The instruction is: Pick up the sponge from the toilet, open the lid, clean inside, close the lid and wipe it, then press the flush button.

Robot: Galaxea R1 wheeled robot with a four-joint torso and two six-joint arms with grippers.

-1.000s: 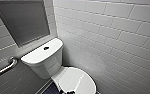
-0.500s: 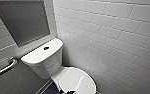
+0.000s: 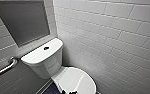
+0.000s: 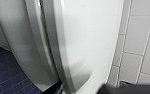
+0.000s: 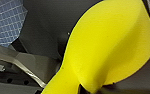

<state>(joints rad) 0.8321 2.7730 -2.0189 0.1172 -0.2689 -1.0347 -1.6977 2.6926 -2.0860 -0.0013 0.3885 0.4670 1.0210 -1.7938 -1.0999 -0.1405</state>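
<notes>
Sponge (image 5: pixel 108 42) squeezed in the right gripper (image 5: pixel 79 86), lid (image 3: pixel 77 81) shut, grab rail (image 3: pixel 3 68) and tiled wall (image 3: pixel 116 37) flanking the toilet (image 3: pixel 44 60).

- A toilet room is shown: a white ceramic toilet (image 3: pixel 44 60) with a boxy tank is set in the corner, its oval lid (image 3: pixel 77 81) lowered.
- The walls are clad in white brick-laid tiles (image 3: pixel 111 37).
- A metal grab bar (image 3: pixel 3 68) is fixed beside the tank.
- The floor (image 4: pixel 6 75) is laid with small dark blue tiles.
</notes>
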